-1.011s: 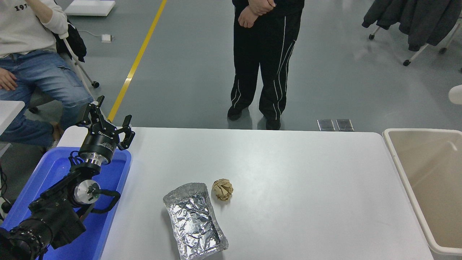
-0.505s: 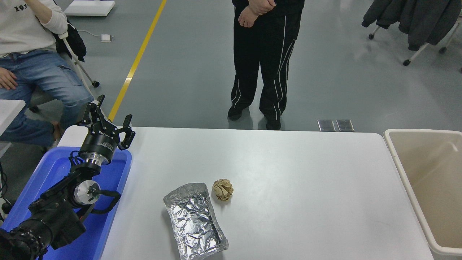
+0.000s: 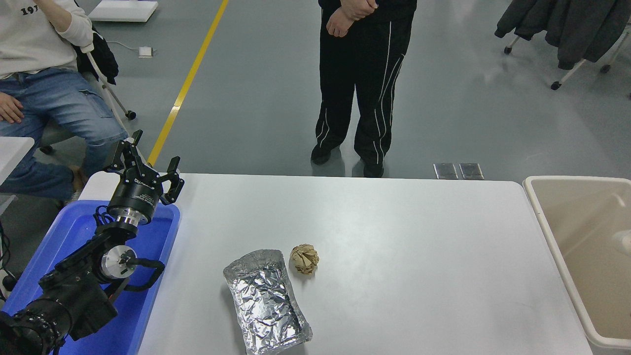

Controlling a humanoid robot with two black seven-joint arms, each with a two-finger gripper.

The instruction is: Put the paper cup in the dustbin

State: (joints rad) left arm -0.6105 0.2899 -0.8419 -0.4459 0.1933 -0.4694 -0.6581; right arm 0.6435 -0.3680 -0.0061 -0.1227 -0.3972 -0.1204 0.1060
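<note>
White table [image 3: 394,236] fills most of the head view. Dustbin [image 3: 544,222] sits at its right edge: big beige rectangular plastic bin, rounded corners, thick rim, partly cut off by the frame. Inside it, at the far right edge of the frame, a small pale whitish shape is held above the bin floor by the right gripper; likely the paper cup [image 3: 624,242], but only a blurred sliver shows, so shape and orientation can't be confirmed. Blue tray [image 3: 162,246] at the table's left edge. Left arm is parked over the tray; left gripper [image 3: 144,165] is at the tray's far end with fingers spread and nothing between them. Right arm and its gripper are out of frame. Crinkled silver foil packet [image 3: 266,301] lies flat near the table's near edge, centre-left. Crumpled brown paper ball [image 3: 304,258] sits just beside the packet's far right corner. One person [image 3: 362,84] stands beyond the far edge, another [image 3: 44,74] is seated at upper left.
</note>
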